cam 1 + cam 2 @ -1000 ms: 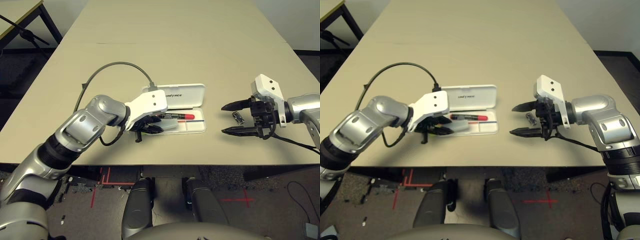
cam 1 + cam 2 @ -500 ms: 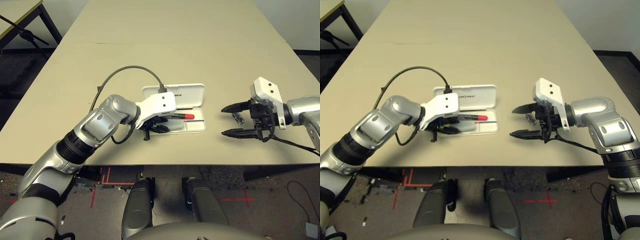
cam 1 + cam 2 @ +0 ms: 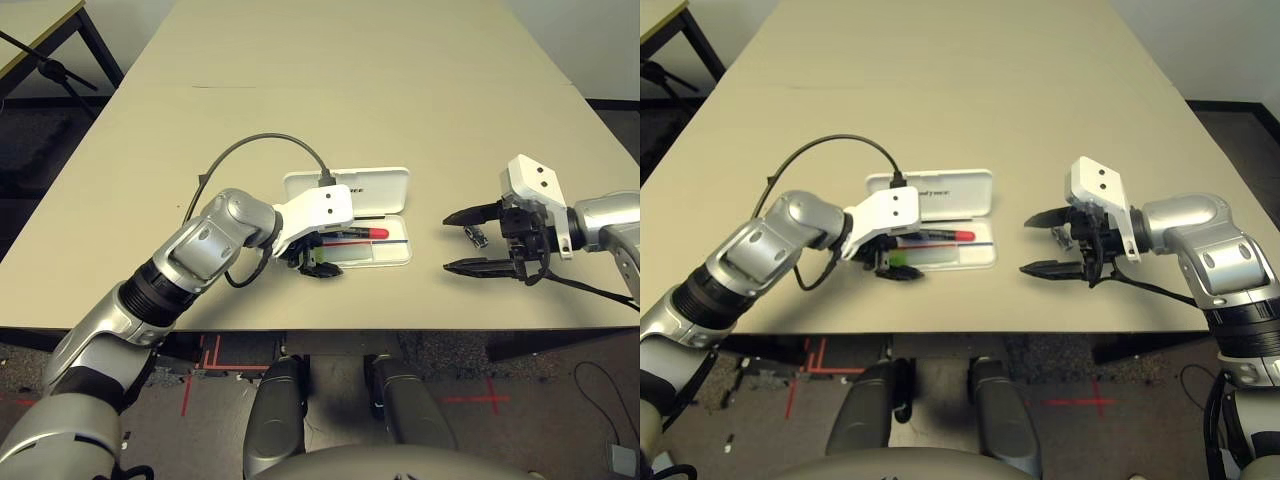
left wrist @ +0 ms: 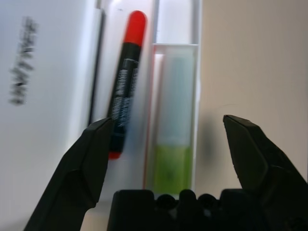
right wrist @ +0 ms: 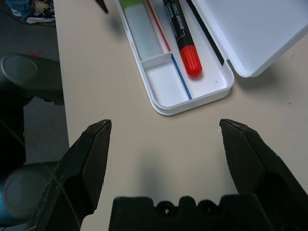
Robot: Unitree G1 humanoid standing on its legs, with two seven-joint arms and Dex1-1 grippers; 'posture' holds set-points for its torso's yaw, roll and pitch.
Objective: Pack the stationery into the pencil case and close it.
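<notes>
1. Table: case lies open, lid flat.
2. Left gripper: released, over case's near end.
3. Right gripper: released, beside clip.
4. Marker and green stick lie inside case.

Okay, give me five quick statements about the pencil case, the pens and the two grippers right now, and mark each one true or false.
1. The pencil case lies open on the table. True.
2. The red-and-black marker lies on the table outside the case. False: it lies inside the case.
3. The pale green stick sits in a compartment beside the marker. True.
4. The right gripper is shut on the silver clip. False: it is open and holds nothing; the clip lies between its spread fingers.
5. The left gripper is clamped on the green stick. False: its fingers are spread open at the stick's green end.
</notes>
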